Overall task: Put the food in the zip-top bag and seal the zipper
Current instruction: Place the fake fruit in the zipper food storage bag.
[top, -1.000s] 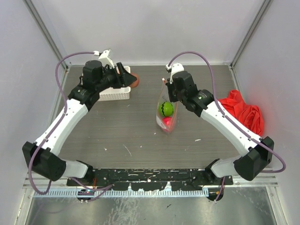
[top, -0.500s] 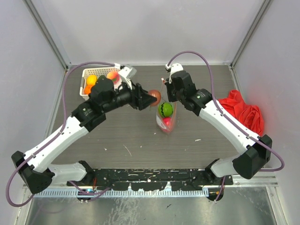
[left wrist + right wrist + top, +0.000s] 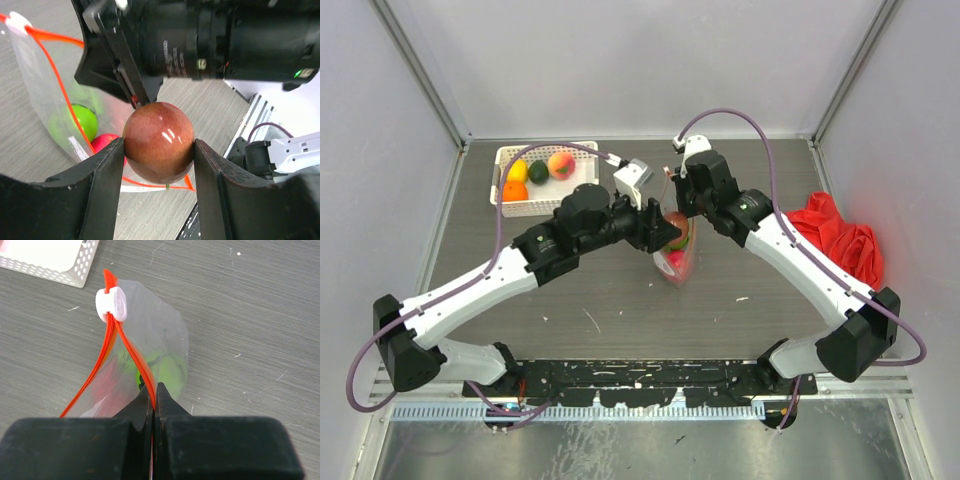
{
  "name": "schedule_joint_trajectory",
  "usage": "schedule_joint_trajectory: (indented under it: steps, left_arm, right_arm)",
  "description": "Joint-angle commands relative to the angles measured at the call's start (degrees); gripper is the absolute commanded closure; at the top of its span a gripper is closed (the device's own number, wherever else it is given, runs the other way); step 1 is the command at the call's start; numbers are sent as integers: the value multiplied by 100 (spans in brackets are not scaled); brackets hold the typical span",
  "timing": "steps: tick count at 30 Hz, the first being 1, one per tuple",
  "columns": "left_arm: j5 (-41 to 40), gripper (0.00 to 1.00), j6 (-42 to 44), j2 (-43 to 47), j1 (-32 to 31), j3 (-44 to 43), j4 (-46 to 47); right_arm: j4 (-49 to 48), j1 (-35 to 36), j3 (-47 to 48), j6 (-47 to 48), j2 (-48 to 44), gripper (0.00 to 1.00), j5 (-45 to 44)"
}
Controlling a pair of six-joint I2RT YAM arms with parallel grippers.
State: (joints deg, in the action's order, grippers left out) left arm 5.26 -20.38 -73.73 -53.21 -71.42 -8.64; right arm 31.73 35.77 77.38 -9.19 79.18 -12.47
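My left gripper (image 3: 158,146) is shut on a brown round fruit (image 3: 158,125) and holds it right above the mouth of the zip-top bag (image 3: 42,90). In the top view the brown fruit (image 3: 676,224) hangs over the middle of the bag (image 3: 678,264). Inside the bag lie a light green fruit (image 3: 82,120) and a red fruit (image 3: 106,142). My right gripper (image 3: 154,390) is shut on the orange-red zipper strip (image 3: 127,347) and holds that edge up. The white slider (image 3: 112,304) sits at the strip's far end.
A white lattice basket (image 3: 552,207) at the back left holds a yellow (image 3: 517,170), an orange (image 3: 514,191), a dark green (image 3: 538,172) and a peach-pink fruit (image 3: 560,162). A red cloth (image 3: 840,240) lies crumpled at the right edge.
My left arm has swung from the basket rightward to the bag, carrying the brown fruit. The right arm and the bag have stayed put.
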Motion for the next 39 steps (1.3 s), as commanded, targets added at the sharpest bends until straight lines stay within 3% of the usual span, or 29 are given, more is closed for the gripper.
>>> schedule_joint_trajectory:
  steps: [1, 13, 23, 39]
  left_arm:
    - [-578, 93, -159, -256, -52, -157, 258]
    - [-1712, 93, -242, -717, -57, -322, -120]
    - [-2143, 93, -206, -1051, -51, -305, 390]
    - [-1809, 64, -224, -92, -41, -207, -336]
  right_arm:
    - [-275, -18, 260, -76, -189, 99, 181]
    - [-237, -24, 238, -98, -201, 99, 391]
    - [-254, -24, 194, -157, -190, 99, 561]
    - [-298, -22, 136, -119, -201, 99, 374]
